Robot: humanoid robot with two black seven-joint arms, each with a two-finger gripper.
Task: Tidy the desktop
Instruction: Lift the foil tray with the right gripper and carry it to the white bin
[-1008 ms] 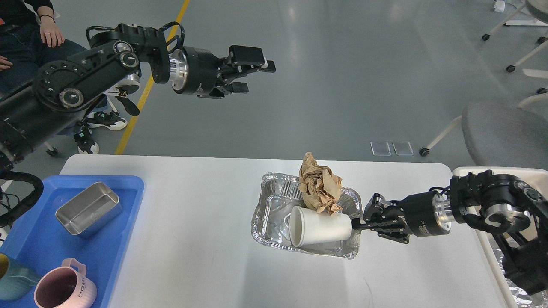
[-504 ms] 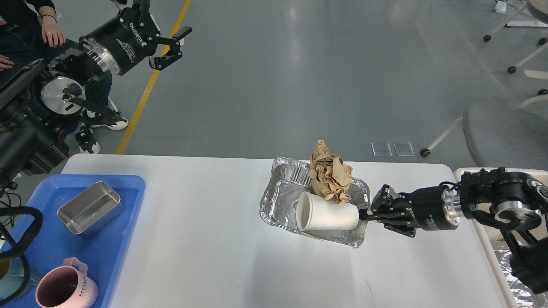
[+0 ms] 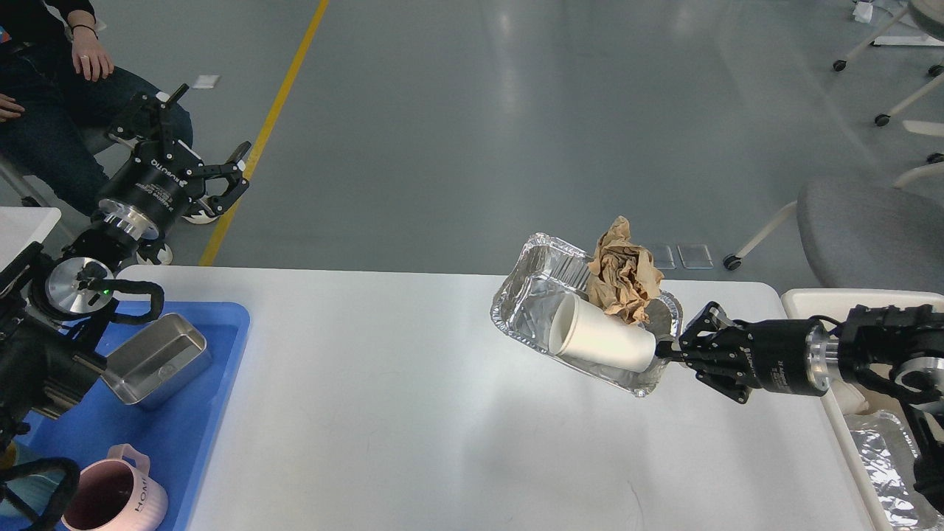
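The white desktop [image 3: 383, 413] fills the lower half of the head view. Above its right part hangs a crumpled foil tray [image 3: 525, 310], tilted, with a white paper cup [image 3: 601, 343] lying on its side and a wad of brown paper [image 3: 623, 276] inside. My right gripper [image 3: 667, 350] is shut on the foil tray's right rim. Beyond the table's far left corner, my left gripper [image 3: 203, 147] is raised, its fingers spread open and empty.
A blue tray [image 3: 214, 413] at the left holds a steel box [image 3: 151, 360] and a pink mug [image 3: 110, 498]. A cream bin [image 3: 848, 299] with foil inside stands at the right edge. A seated person [image 3: 44, 81] is at the far left, a grey chair [image 3: 870, 228] at the right.
My right gripper has lifted the foil tray with its contents up and to the right, tilting it. My left arm has swung back to the left and lower.
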